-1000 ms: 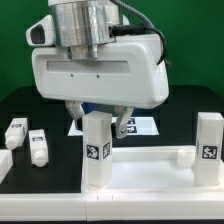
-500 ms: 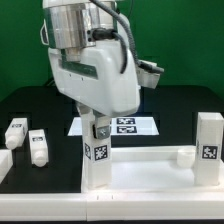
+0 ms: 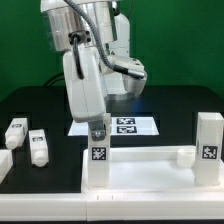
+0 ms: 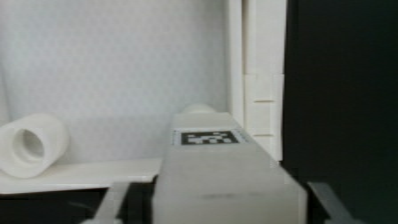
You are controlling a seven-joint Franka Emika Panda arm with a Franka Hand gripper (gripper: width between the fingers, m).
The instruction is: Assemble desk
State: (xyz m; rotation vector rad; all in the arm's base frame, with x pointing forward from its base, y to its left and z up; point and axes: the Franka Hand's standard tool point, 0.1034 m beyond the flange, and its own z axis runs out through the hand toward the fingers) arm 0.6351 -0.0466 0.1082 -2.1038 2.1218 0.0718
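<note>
The hand (image 3: 97, 129) pinches the upper end of an upright leg (image 3: 98, 160). This leg stands on the desk top (image 3: 150, 172), at its corner on the exterior view's left. A second leg (image 3: 208, 146) stands upright at the desk top's right side. A third leg (image 3: 15, 132) and a fourth leg (image 3: 38, 147) rest apart on the black tabletop (image 3: 185, 105), further left. The marker board (image 3: 130, 125) lies behind the hand.

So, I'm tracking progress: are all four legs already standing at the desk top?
No, only two legs stand at the desk top; two more lie loose on the table.
</note>
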